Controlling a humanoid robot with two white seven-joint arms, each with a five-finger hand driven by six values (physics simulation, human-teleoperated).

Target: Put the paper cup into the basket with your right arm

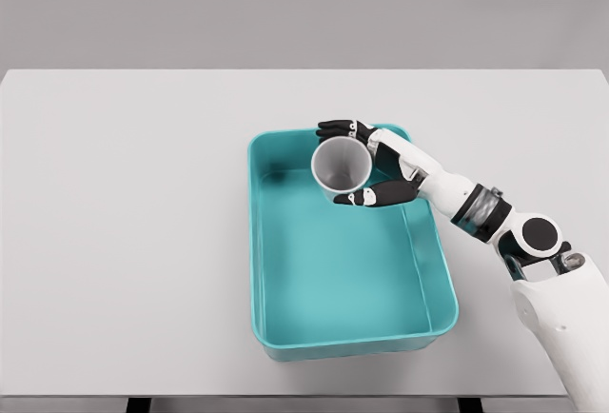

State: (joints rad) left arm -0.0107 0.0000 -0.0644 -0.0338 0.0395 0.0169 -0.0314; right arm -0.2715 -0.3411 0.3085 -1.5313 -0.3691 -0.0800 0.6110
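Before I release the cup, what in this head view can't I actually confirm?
- Whether the paper cup touches the basket floor or hangs above it: a single top-down head view gives no height.
- The cup's base: hidden by its own rim and wall.
- The right hand palm contact: covered by the cup.
- The left arm: outside the frame.
- The right arm's shoulder: cut off by the lower right edge.

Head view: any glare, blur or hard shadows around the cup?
Head view: sharp throughout, no blur; flat, even simulator light, no glare on the table; only soft shading inside the paper cup and along the teal basket walls; right hand casts no hard shadow.
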